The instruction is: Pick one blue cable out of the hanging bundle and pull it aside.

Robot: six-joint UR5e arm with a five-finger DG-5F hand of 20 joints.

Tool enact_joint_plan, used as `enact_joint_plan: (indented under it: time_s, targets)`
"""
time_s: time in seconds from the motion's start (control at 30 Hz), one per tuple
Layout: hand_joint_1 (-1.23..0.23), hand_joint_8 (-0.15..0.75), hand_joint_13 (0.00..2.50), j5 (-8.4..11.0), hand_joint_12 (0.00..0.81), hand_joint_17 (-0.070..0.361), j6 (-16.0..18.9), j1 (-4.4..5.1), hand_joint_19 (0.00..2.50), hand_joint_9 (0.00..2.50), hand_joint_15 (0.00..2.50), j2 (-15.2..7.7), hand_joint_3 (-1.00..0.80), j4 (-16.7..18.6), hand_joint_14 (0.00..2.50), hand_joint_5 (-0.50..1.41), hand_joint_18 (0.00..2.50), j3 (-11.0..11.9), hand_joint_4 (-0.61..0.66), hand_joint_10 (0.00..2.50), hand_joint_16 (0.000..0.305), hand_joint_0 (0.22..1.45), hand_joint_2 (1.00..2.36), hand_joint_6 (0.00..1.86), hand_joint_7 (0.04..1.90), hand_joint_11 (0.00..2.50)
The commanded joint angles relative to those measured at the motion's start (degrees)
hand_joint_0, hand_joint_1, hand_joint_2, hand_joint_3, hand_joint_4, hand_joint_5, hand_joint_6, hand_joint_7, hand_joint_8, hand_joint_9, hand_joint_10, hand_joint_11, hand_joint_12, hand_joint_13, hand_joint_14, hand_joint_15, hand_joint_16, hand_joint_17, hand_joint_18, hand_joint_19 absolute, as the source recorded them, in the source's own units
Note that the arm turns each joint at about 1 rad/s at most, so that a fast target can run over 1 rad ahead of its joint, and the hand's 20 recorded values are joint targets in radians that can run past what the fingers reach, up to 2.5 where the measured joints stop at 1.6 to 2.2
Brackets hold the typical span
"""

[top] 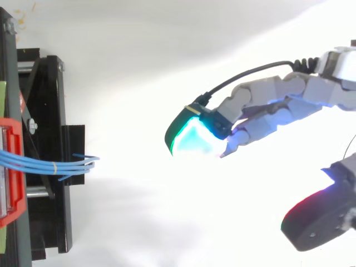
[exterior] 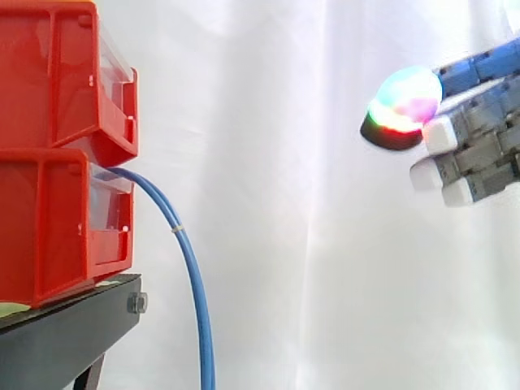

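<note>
The blue cable bundle (exterior: 191,276) comes out of the front of the lower red bin (exterior: 49,227), arcs over and hangs down just right of the black stand (exterior: 73,325). From above, the strands lie tight together where a pale band (top: 54,166) ties them. Right of the band they fan apart a little (top: 89,159).

These cables look thin, light and limp, with a smooth jacket that would likely slip under a loose pinch. They should bend easily and swing when touched. The band probably keeps the strands from parting near the bin, so the best hold is likely below it, on the free hanging stretch where one strand stands off from the rest.

The robot hand (top: 278,100) hangs well to the right of the bundle and higher than its hanging part. Its fingers are stretched out toward the bins, its thumb (top: 311,222) is set wide apart, and it holds nothing. A glowing fingertip (exterior: 406,101) leads.

Between hand and cables there is only open air before the white curtain (exterior: 284,244), so the approach leftward and down is free. The nearest hard edges are the bin fronts and the stand's corner, just left of the cables. Pulling rightward, away from them, seems the safer side.
</note>
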Motion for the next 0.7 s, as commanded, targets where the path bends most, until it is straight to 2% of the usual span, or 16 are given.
enact_joint_plan:
  time_s: [0.0,0.2,0.47,0.6,0.67]
  targets:
    - [-0.5,0.291,0.48,-0.17,0.345,0.109,0.48,-0.06,0.29,0.72,0.15,-3.39,-0.46,1.5,0.01,-0.17,0.33,0.0,0.25,0.0,0.049,0.55,1.0,0.5,0.71,0.09]
    - [-0.5,0.293,0.49,0.09,0.346,0.11,0.57,0.03,0.31,0.73,0.16,-4.09,-0.46,5.99,0.01,-0.17,0.34,0.0,0.25,0.0,0.049,0.55,1.0,0.5,0.72,0.1]
    - [-0.5,0.294,0.5,0.97,0.346,0.109,-2.15,0.03,0.32,0.74,0.16,-4.27,-0.46,7.39,0.01,-0.17,0.35,0.0,0.25,0.0,0.048,0.55,1.0,0.5,0.72,0.12]
    - [-0.5,0.294,0.51,0.79,0.347,0.109,-1.54,-0.24,0.33,0.75,0.17,-6.99,-0.46,9.24,0.01,-0.17,0.36,0.0,0.26,0.0,0.048,0.55,1.0,0.5,0.72,0.12]
    - [-0.5,0.295,0.52,0.97,0.348,0.109,-1.71,0.03,0.32,0.75,0.18,-7.08,-0.46,11.44,0.01,-0.17,0.36,0.0,0.26,0.0,0.048,0.55,1.0,0.5,0.72,0.12]
